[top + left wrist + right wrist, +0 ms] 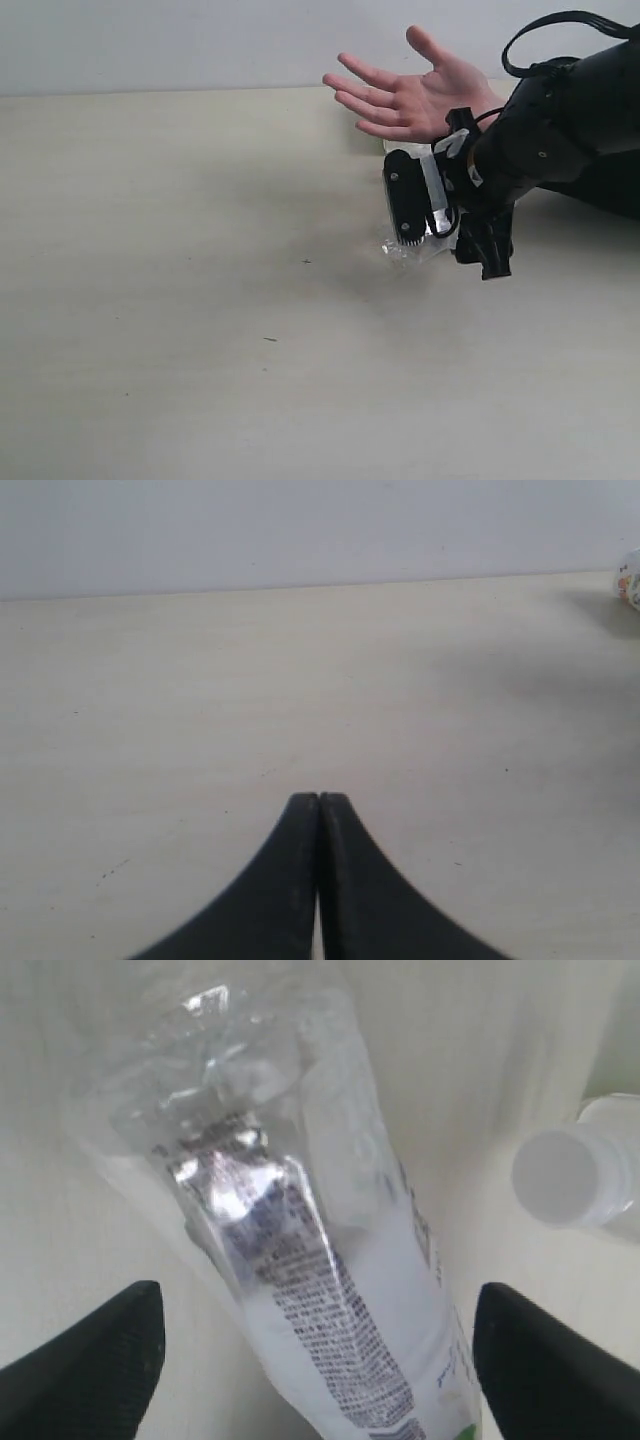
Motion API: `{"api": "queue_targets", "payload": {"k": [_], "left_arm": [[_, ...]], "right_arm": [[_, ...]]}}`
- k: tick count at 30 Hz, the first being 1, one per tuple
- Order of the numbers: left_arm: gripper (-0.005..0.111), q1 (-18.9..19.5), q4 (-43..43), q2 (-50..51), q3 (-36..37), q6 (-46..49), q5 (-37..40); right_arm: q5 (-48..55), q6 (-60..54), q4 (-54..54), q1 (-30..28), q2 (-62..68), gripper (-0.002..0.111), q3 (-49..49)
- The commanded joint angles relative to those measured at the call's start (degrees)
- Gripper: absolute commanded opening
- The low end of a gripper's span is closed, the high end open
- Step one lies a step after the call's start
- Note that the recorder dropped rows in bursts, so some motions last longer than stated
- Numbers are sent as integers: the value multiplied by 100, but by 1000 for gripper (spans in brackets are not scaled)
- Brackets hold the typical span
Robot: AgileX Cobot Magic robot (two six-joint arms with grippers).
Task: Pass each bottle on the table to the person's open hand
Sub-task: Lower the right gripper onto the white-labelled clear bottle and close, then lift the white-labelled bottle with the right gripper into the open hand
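A clear bottle (330,1290) with a white label, small print and a touch of green lies on the table (200,300). My right gripper (320,1360) is open and straddles it, one finger (100,1350) on each side with gaps to the label. From the exterior the gripper (445,228) hangs low over the crinkled bottle (405,248), just below the person's open hand (410,95). A second bottle's white cap (560,1175) shows close beside it. My left gripper (319,802) is shut and empty over bare table; a bottle (630,578) shows only at that view's edge.
The person's palm faces up above the table's far edge, behind and to the left of my right arm's wrist. A pale wall backs the table. Tiny dark specks (270,339) dot the surface. My left arm is out of the exterior view.
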Motion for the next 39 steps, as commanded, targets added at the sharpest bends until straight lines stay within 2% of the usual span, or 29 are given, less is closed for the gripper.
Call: {"api": "queue_targets", "payload": {"k": [1, 9, 11, 13, 15, 17, 20, 21, 24, 27, 29, 30, 31, 36, 39], "left_arm": [[3, 11, 5, -27, 18, -13, -32], [3, 11, 5, -27, 18, -13, -32], [3, 11, 5, -27, 18, -13, -32], [3, 11, 5, -27, 18, -13, -32], [3, 11, 5, -27, 18, -13, -32], [3, 11, 5, -27, 18, -13, -32], [3, 11, 5, -27, 18, -13, -32], [3, 11, 5, -27, 18, -13, -32], [3, 11, 5, -27, 18, -13, -32], [3, 11, 5, -27, 18, -13, -32], [3, 11, 5, -27, 18, -13, -32], [3, 11, 5, -27, 18, -13, -32], [3, 11, 5, -27, 18, -13, -32], [3, 11, 5, -27, 18, -13, -32], [3, 11, 5, -27, 18, -13, -32]], "right_arm": [[-371, -66, -105, 8, 120, 80, -31], [-521, -19, -224, 8, 331, 79, -31], [-521, -19, -224, 8, 387, 78, -31], [-521, -19, -224, 8, 432, 70, -31], [-536, 93, -224, 8, 420, 52, -31], [-586, 300, -178, 8, 330, 26, -31], [-555, 300, 212, 8, -4, 3, -31], [-529, 300, 496, 8, -196, 0, -31], [-142, 300, 1605, 8, -754, 0, -72], [1459, 917, 2909, 8, -1348, 0, -475], [2371, 2325, 3096, 8, -1683, 0, -970], [2783, 3445, 3085, 8, -1845, 0, -1263], [2976, 3749, 3085, 8, -1933, 0, -1396], [2830, 3935, 3410, 8, -2476, 0, -1675], [2715, 4833, 3173, 8, -2440, 0, -1693]]}}
